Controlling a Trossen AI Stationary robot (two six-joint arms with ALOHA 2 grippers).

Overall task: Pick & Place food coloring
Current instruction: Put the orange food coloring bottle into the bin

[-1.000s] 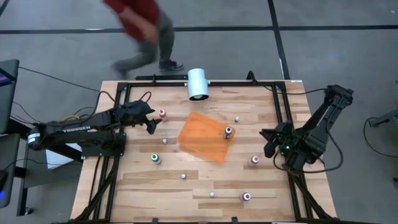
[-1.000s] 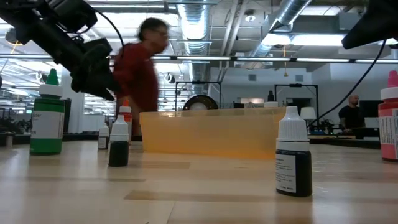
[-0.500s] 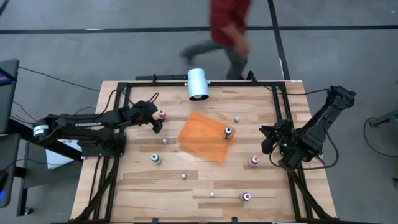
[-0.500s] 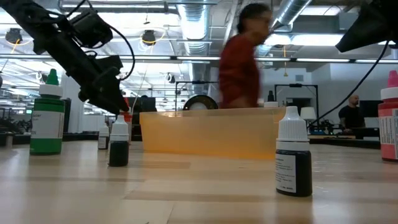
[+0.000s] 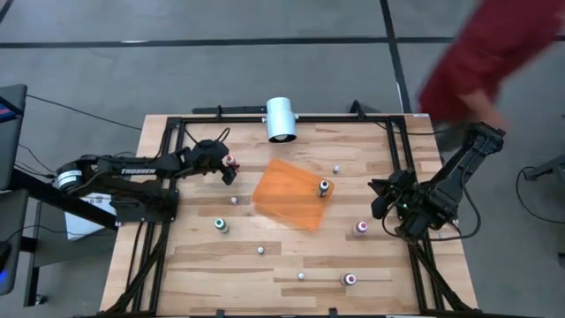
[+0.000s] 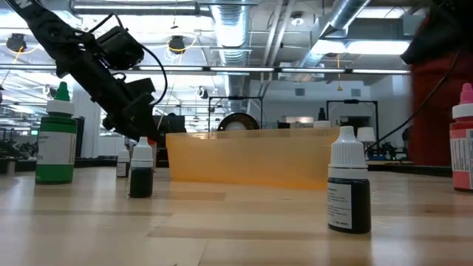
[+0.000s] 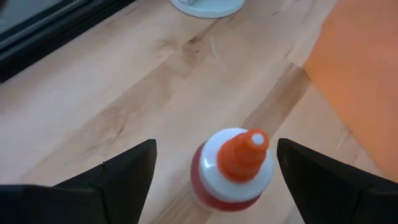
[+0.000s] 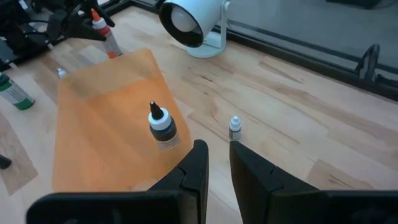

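Red-topped bottle (image 7: pixel 235 168) | between spread left fingers (image 7: pixel 121 174) | upright

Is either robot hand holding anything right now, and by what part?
Nothing is held. The left hand is open around the red bottle, not gripping it; the right hand is nearly shut on nothing.

This is a robotics lab or open industrial workspace. Exposed silver ducts (image 6: pixel 355 22) and pipes run under the ceiling with hanging lamps (image 6: pixel 176 46) (long rows of them). A wooden table (image 5: pixel 291 256) sits in a black metal frame (image 5: pixel 388 132) on grey concrete floor (image 5: pixel 177 53), and a person (image 5: pixel 485 62) walks past.
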